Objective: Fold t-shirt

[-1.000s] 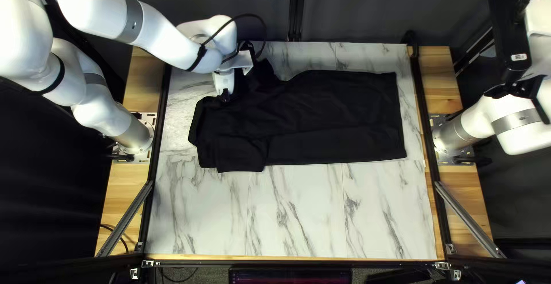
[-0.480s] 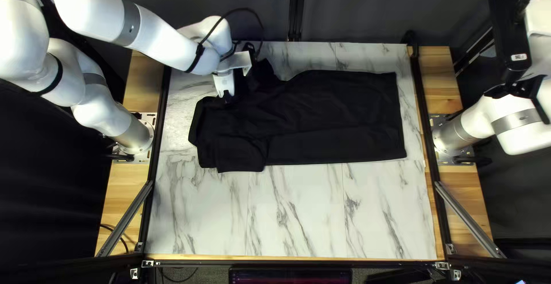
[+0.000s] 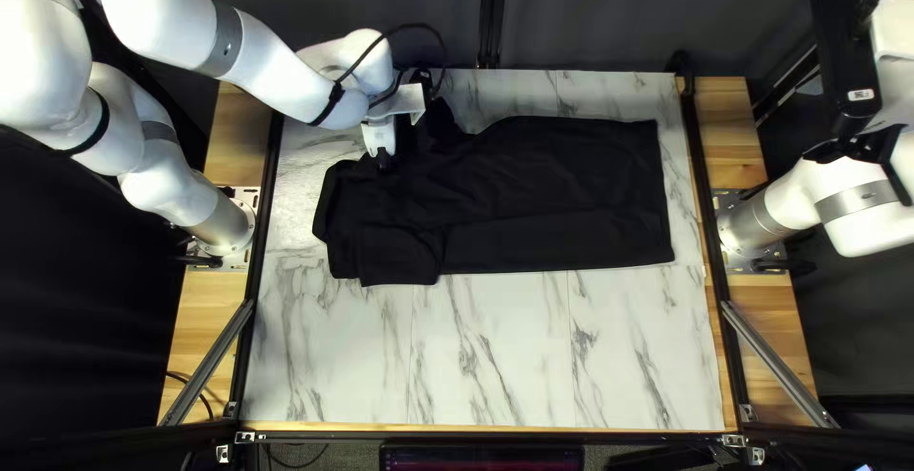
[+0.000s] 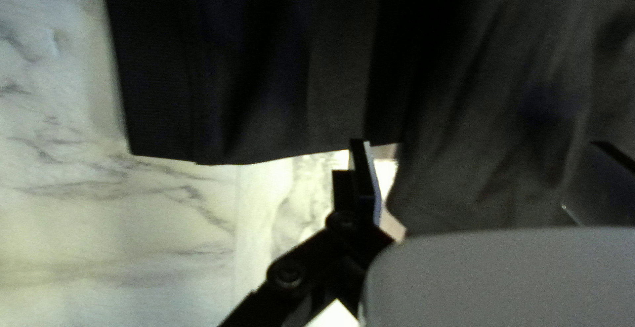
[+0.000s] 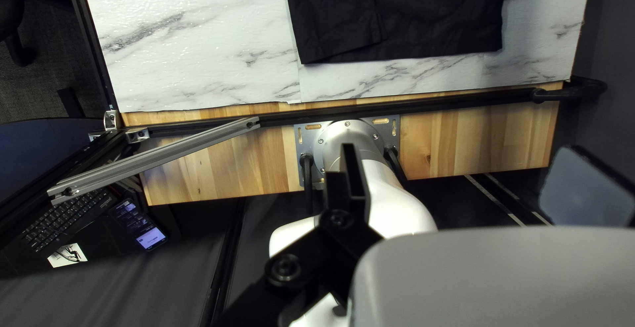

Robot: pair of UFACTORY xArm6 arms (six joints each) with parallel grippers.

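The black t-shirt (image 3: 533,195) lies across the far half of the table, layered at its left end, where a squarish flap sticks out toward the near edge. My left gripper (image 3: 384,160) is low over the shirt's far left part. In the left wrist view my left gripper (image 4: 483,145) is open, with dark shirt cloth (image 4: 489,102) spread between and ahead of its fingers; contact is unclear. My right gripper (image 3: 857,147) is up beside its own arm, away from the cloth. In the right wrist view this gripper (image 5: 463,148) stands open, holding nothing; one end of the shirt (image 5: 410,16) shows beyond it.
Marble-patterned tabletop (image 3: 495,357) shows in front of the shirt. Dark rails (image 3: 705,204) run along both sides, with slanted metal braces (image 3: 776,361) near the front corners. My left arm (image 3: 276,66) reaches over the far left corner. A phone (image 5: 151,236) and keyboard (image 5: 66,224) lie beyond the table.
My left gripper shifted slightly left, then back to the right, ending a little right of its earliest position. The shirt and my right arm have not visibly moved.
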